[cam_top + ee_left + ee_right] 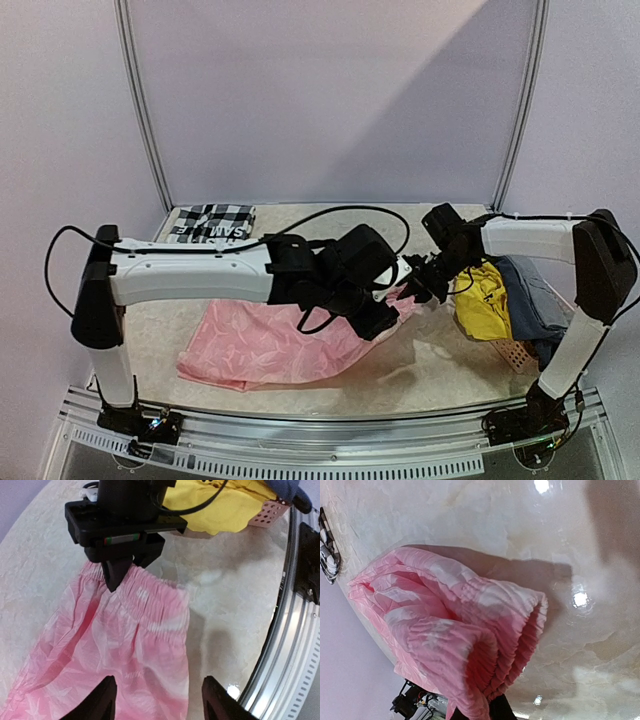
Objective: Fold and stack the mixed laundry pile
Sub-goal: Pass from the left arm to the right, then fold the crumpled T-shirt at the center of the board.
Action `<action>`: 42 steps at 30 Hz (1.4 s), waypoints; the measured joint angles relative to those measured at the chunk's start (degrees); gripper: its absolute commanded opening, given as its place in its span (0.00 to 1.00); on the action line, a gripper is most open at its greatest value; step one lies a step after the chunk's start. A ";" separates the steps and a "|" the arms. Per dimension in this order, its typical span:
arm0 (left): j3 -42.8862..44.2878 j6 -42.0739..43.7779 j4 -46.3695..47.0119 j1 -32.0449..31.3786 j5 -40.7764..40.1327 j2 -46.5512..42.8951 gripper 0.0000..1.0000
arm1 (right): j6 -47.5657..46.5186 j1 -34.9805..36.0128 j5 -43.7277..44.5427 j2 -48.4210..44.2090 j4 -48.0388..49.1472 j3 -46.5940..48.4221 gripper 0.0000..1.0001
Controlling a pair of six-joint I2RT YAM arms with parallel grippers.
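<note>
**At the middle of the table, a pink waistband is being pinched**

Near the centre of the table (pixel 440 360), the pink garment (pixel 265 350) is lying mostly flat and crumpled. Its gathered waistband (pixel 145 592) is rising toward the right gripper (pixel 116 580). That gripper's fingers are closing to a point on the elastic edge and gripping a bunched fold of it. The left gripper (pixel 160 692) is hovering just above the same cloth with its fingers standing wide apart and nothing between them.

The fabric is looking thin, light and limp. It is likely to sag and slide over the smooth tabletop, and a single pinch will probably gather it into a rope. The ruched waistband is looking like the firmest place to take hold. A second grip at its free corner, beside the first, would seem to be what spreading it flat is asking for.

At the far left, the checked shirt (pixel 212 222) is lying flat and apparently folded, well apart from the rest.

At the right, a salmon perforated basket (pixel 515 352) is showing only a lower corner. The yellow garment (pixel 485 300) and the blue-grey garment (pixel 530 290) are heaping over it. Whether they are sitting fully inside or draping across the rim is not clear.
</note>
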 measured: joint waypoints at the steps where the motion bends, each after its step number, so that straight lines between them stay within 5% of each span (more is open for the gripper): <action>1: -0.85 -0.20 -0.09 0.00 0.02 -1.49 0.65 | -1.22 0.00 0.90 -0.17 -2.10 1.36 0.00; 12: -15.10 -8.81 -3.17 0.85 -2.14 -17.86 0.66 | -12.61 0.00 11.13 -0.68 -25.79 14.19 0.00; 21: -29.83 -16.98 -9.16 9.11 -4.09 -31.63 0.65 | -14.88 0.70 15.50 -0.70 -37.99 28.44 0.00; 42: -49.24 -23.74 -13.97 27.43 6.21 -39.06 0.57 | -9.68 12.59 23.30 12.35 -44.04 51.12 0.00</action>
